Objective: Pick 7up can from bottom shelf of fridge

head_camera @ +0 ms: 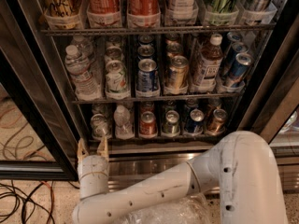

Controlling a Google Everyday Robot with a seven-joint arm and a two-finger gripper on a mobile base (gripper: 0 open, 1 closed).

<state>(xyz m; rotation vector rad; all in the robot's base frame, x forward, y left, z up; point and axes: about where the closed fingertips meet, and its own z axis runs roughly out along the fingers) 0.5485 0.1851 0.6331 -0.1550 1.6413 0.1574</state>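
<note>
The fridge (pixel 42 101) stands open-fronted with wire racks of drinks. On the bottom shelf (pixel 154 137) a pale silver-green 7up can (pixel 99 125) stands at the far left, beside a small water bottle (pixel 124 122), a red can (pixel 148 124), a greenish can (pixel 171 123), a blue can (pixel 194 121) and a brown can (pixel 216 120). My gripper (pixel 92 146) is open and empty. It points level into the fridge, just below and in front of the 7up can, at the shelf's front edge. Its tan fingertips (pixel 103 146) stand apart and touch nothing.
The stainless-steel base (pixel 154 164) runs under the shelf. My white arm (pixel 196 176) crosses the lower frame. The black door frame (pixel 32 125) is at the left, with cables (pixel 18 199) on the floor. The middle rack holds a water bottle (pixel 81 76) and cans.
</note>
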